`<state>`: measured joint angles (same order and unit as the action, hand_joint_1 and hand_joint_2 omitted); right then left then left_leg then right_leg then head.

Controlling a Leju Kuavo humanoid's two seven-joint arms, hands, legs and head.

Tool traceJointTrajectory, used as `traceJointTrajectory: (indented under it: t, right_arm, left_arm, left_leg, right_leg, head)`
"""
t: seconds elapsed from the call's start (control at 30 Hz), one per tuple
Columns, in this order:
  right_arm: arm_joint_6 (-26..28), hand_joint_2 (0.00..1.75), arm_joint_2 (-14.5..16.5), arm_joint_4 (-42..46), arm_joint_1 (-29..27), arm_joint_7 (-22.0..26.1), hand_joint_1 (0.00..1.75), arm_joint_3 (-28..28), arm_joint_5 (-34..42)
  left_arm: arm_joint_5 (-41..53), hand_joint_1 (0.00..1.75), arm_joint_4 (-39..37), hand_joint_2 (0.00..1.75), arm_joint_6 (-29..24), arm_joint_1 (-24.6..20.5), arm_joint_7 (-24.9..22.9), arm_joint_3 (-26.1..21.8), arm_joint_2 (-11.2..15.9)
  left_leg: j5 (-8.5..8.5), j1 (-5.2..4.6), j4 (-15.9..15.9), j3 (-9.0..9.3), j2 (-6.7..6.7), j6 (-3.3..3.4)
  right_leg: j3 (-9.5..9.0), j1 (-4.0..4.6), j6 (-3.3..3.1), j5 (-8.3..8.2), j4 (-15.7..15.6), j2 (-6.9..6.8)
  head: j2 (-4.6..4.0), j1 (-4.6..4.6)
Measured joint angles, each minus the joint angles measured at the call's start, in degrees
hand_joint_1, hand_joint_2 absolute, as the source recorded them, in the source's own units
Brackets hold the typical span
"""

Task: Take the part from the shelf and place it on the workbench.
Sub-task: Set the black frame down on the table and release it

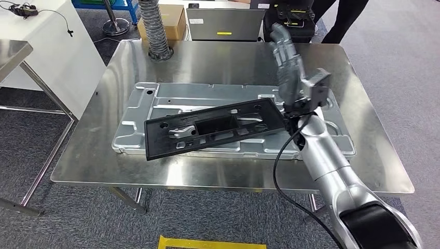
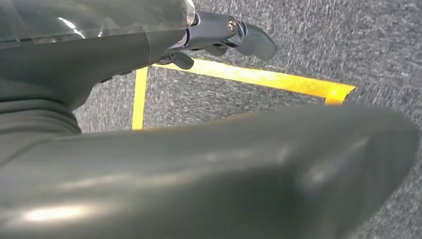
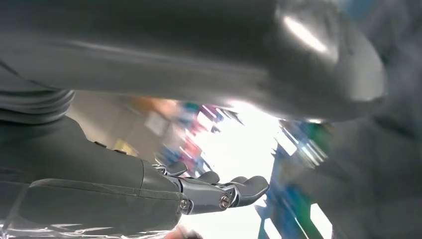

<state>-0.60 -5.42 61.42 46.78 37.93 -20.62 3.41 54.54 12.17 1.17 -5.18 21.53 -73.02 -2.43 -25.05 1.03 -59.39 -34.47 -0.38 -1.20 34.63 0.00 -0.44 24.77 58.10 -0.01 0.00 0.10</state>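
The part is a long black plastic frame (image 1: 212, 127) with cut-outs. It lies slanted across a big silver stamped metal panel (image 1: 233, 93) on the steel workbench (image 1: 104, 155). My right hand (image 1: 288, 62) is raised just past the frame's right end, its fingers stretched up and away from the frame. In the right wrist view the right hand (image 3: 214, 191) has its fingers (image 3: 249, 186) extended with nothing between them. The frame's right end lies close to my right wrist. My left hand (image 2: 224, 35) hangs over the carpet and holds nothing.
A grey ribbed hose (image 1: 155, 31) stands at the workbench's back edge, with a cardboard box (image 1: 176, 21) and a grey case (image 1: 223, 23) behind it. A person's legs (image 1: 342, 18) are at the back right. A white table (image 1: 46, 46) stands left. Yellow tape (image 1: 207, 243) marks the floor.
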Motion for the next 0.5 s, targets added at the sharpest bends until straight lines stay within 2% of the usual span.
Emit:
traceJointTrajectory:
  t: [0.1,0.17,0.2,0.27,0.3,0.33,0.37,0.43,0.47,0.5]
  right_arm:
    - [5.5,0.0,-1.59,13.07,-5.09,1.7,0.0,6.39,2.09]
    - [6.99,0.0,-2.49,20.24,-7.83,1.77,0.0,9.58,2.14]
    - [7.18,0.0,-2.92,22.99,-8.83,1.76,0.0,10.83,2.16]
    - [7.26,0.0,-3.49,26.72,-10.52,1.79,0.0,12.6,2.2]
    - [7.3,0.0,-3.66,27.93,-11.28,1.81,0.0,13.14,2.2]
    - [7.35,0.0,-3.77,28.84,-11.88,1.82,0.0,13.5,2.18]
    - [7.44,0.0,-3.86,29.59,-12.27,1.84,0.0,13.75,2.17]
    - [7.89,0.0,-3.98,30.88,-12.53,1.88,0.0,14.12,1.98]
    - [8.88,0.0,-4.02,31.73,-12.69,1.88,0.0,14.33,1.35]
    - [10.74,0.0,-4.04,33.08,-13.11,1.89,0.0,14.62,0.21]
  left_arm:
    - [-0.39,0.0,0.0,0.0,-0.21,0.09,-0.21,-0.41,-0.01]
    - [-0.51,0.0,0.0,0.0,-0.23,0.13,-0.21,-0.55,-0.04]
    - [-0.53,0.0,0.0,0.0,-0.23,0.1,-0.21,-0.63,-0.05]
    - [-0.53,0.0,0.0,0.0,-0.23,-0.02,-0.21,-0.81,-0.04]
    - [-0.53,0.0,0.0,0.0,-0.23,-0.06,-0.21,-0.91,-0.04]
    - [-0.53,0.0,0.0,0.0,-0.23,-0.11,-0.21,-0.99,-0.04]
    - [-0.53,0.0,0.0,0.0,-0.23,-0.14,-0.21,-1.06,-0.04]
    - [-0.53,0.0,0.0,0.0,-0.22,-0.21,-0.21,-1.17,-0.07]
    - [-0.55,0.0,0.0,0.0,-0.22,-0.25,-0.2,-1.22,-0.09]
    - [-0.57,0.0,0.0,0.0,-0.22,-0.28,-0.15,-1.26,-0.1]
  left_leg:
    - [-0.09,-0.18,0.92,0.28,-0.13,1.09]
    - [0.18,-0.05,1.37,0.45,-0.09,1.82]
    - [0.28,0.04,1.55,0.53,-0.02,2.08]
    - [0.28,0.02,1.58,0.52,0.13,2.3]
    - [0.26,0.02,1.57,0.52,0.19,2.32]
    - [0.25,0.02,1.54,0.52,0.23,2.32]
    - [0.23,0.02,1.48,0.52,0.24,2.29]
    - [0.12,0.02,1.3,0.53,0.24,2.1]
    - [0.04,-0.08,1.15,0.5,0.18,1.91]
    - [0.0,-0.17,1.05,0.48,0.12,1.66]
  right_leg:
    - [0.12,0.02,0.93,0.1,0.06,-0.07]
    - [0.86,-0.19,1.55,1.54,1.84,-0.03]
    - [2.04,-0.31,1.83,3.12,4.47,0.01]
    - [5.63,-0.46,2.28,6.75,12.13,0.03]
    - [7.13,-0.57,2.44,7.77,15.25,0.02]
    - [7.71,-0.69,2.53,7.72,16.44,0.01]
    - [7.08,-0.8,2.54,6.57,15.19,0.0]
    - [3.18,-0.93,2.35,2.91,7.61,-0.03]
    - [1.28,-0.85,2.17,1.59,3.85,-0.04]
    - [0.07,-0.74,1.95,0.92,1.4,-0.04]
  head:
    - [0.0,0.02]
    - [0.01,0.11]
    - [0.01,0.16]
    - [0.01,0.26]
    - [0.0,0.26]
    - [0.0,0.27]
    - [0.0,0.26]
    - [0.0,0.28]
    - [0.0,0.25]
    - [0.0,0.23]
